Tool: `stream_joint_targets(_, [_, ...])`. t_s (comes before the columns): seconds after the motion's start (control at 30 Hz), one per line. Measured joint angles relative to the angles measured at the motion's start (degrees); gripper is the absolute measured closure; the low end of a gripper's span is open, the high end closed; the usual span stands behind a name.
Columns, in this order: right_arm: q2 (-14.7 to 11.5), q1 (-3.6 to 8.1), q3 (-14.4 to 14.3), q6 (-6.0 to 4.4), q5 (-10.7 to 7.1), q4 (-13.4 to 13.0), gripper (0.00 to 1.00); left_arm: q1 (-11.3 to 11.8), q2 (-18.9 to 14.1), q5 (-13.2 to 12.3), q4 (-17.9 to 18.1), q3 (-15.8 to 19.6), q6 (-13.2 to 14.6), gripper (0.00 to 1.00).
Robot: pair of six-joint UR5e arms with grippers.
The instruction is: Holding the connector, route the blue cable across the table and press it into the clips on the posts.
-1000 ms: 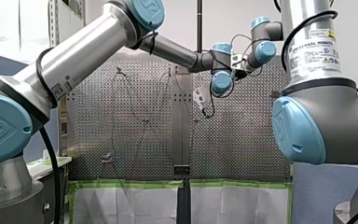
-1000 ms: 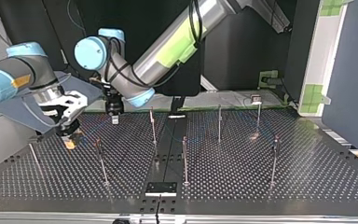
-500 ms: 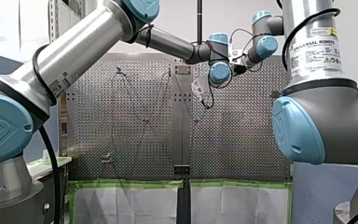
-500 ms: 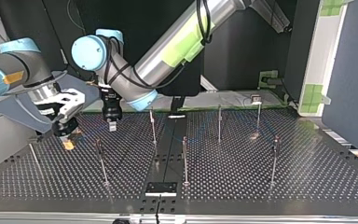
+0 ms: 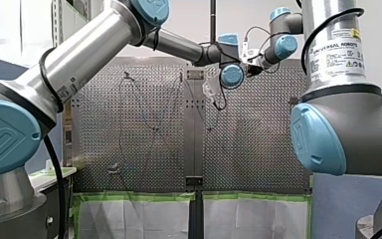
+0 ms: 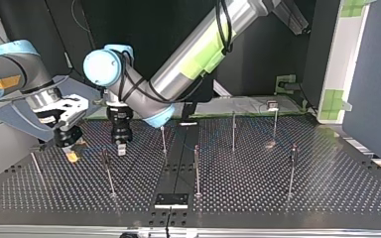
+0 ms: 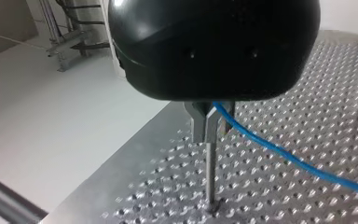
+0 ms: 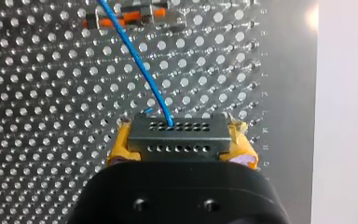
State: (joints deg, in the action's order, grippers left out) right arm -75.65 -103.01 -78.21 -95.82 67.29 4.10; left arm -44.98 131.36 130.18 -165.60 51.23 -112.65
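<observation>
In the left wrist view my left gripper is shut on the blue cable, which runs away over the perforated plate. A thin metal post stands right under its fingertips. In the right wrist view my right gripper, with yellow pads, is shut on the dark connector. The blue cable leaves that connector and curves ahead to an orange and metal clip. In the top view my left gripper hangs low over the table beside my right gripper, at the view's left.
Several thin posts stand on the perforated table, among them one at the middle, one near my left gripper and one at the right. A black plate lies at the near edge.
In the top view my left gripper has come down and toward the near edge, close to the post at the left. My right gripper, holding the connector, has shifted only slightly.
</observation>
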Motion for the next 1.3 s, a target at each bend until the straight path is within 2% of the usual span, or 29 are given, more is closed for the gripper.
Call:
stream_joint_targets(0.33, [1.4,0.64,0.3,0.00,-0.79,-0.5,1.00,2.5,0.2,-3.7,0.9,-0.1,0.9,0.98])
stream_joint_targets(0.57, [2.7,1.26,2.2,0.00,-2.10,-0.7,1.00,4.9,0.2,-6.7,2.3,-0.1,1.2,0.98])
stream_joint_targets(0.9, [3.3,1.55,3.1,0.00,-2.58,-0.7,1.00,5.1,0.2,-9.1,1.7,1.7,0.9,0.98])
stream_joint_targets(0.93, [3.3,1.56,3.2,0.02,-2.59,-0.7,1.00,5.0,0.2,-9.4,1.7,2.0,0.8,0.93])
stream_joint_targets(0.97, [3.3,1.55,3.1,0.04,-2.59,-0.7,1.00,5.0,0.2,-9.8,1.8,2.5,0.6,0.78])
stream_joint_targets(1.03, [3.3,1.56,3.2,0.07,-2.60,-0.7,1.00,5.0,0.2,-10.3,1.9,3.2,0.4,0.78])
stream_joint_targets(1.07, [3.3,1.56,3.2,0.10,-2.60,-0.7,1.00,5.0,0.2,-10.6,1.9,3.4,0.3,0.51])
stream_joint_targets(1.1, [3.3,1.56,3.2,0.12,-2.60,-0.7,1.00,5.0,0.2,-10.7,1.9,3.6,0.3,0.51])
stream_joint_targets(1.13, [3.4,1.56,3.2,0.13,-2.59,-0.7,1.00,5.0,0.2,-10.9,1.9,3.7,0.2,0.38])
stream_joint_targets(1.17, [3.4,1.56,3.2,0.15,-2.60,-0.7,1.00,5.0,0.2,-11.1,1.9,3.8,0.2,0.18])
stream_joint_targets(1.2, [3.4,1.56,3.2,0.15,-2.59,-0.7,1.00,5.1,0.2,-11.2,1.9,3.8,0.2,0.18])
stream_joint_targets(1.23, [3.4,1.56,3.2,0.16,-2.59,-0.7,1.00,5.1,0.2,-11.3,1.9,3.8,0.2,0.06])
stream_joint_targets(1.27, [3.4,1.56,3.2,0.17,-2.59,-0.7,1.00,5.1,0.2,-11.4,1.9,3.9,0.2,0.00])
stream_joint_targets(1.3, [3.4,1.56,3.2,0.19,-2.59,-0.7,1.00,5.2,0.2,-11.5,1.8,3.9,0.2,0.00])
